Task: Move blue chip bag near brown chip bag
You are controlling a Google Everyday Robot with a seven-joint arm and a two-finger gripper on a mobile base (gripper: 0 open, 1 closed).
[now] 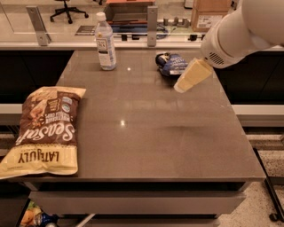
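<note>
The small crumpled blue chip bag [171, 64] lies at the far right of the brown table [146, 124]. The large brown chip bag [45, 130], with "Sea Salt" script and cream-yellow ends, lies flat at the front left corner, partly over the table edge. My gripper [186, 80] shows as a cream-coloured wedge hanging from the white arm at the upper right. It hovers just to the right of and in front of the blue bag, above the table.
A clear water bottle [105, 42] stands upright at the back left of the table. Behind the table run a railing with metal posts [38, 20] and a floor with an office chair [66, 8]. A cardboard box [211, 12] sits at the back right.
</note>
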